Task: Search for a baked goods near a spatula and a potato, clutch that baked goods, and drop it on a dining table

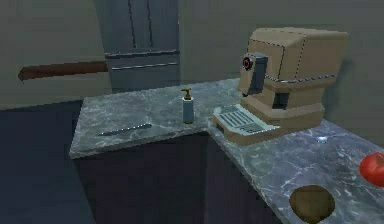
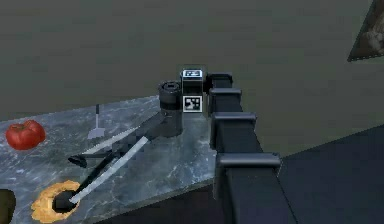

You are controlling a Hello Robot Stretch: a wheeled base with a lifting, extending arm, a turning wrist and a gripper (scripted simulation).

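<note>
My gripper (image 2: 70, 182) reaches out from the dark arm (image 2: 235, 150) over a grey marble counter (image 2: 150, 170), its two thin fingers pointing to the arm side view's lower left. A round golden-brown thing (image 2: 48, 207), perhaps the baked goods, lies on the counter at one fingertip. I cannot tell whether the gripper holds anything. A small grey utensil (image 2: 96, 124), like a spatula, lies farther out. A brown rounded lump (image 1: 313, 203), potato-like, sits at the forward view's lower right.
A red tomato (image 2: 25, 133) (image 1: 374, 167) rests on the counter. A tan coffee machine (image 1: 285, 75), a soap bottle (image 1: 187, 107) and a long thin utensil (image 1: 125, 129) stand on the L-shaped counter (image 1: 150, 110). A grey fridge (image 1: 140, 45) is behind.
</note>
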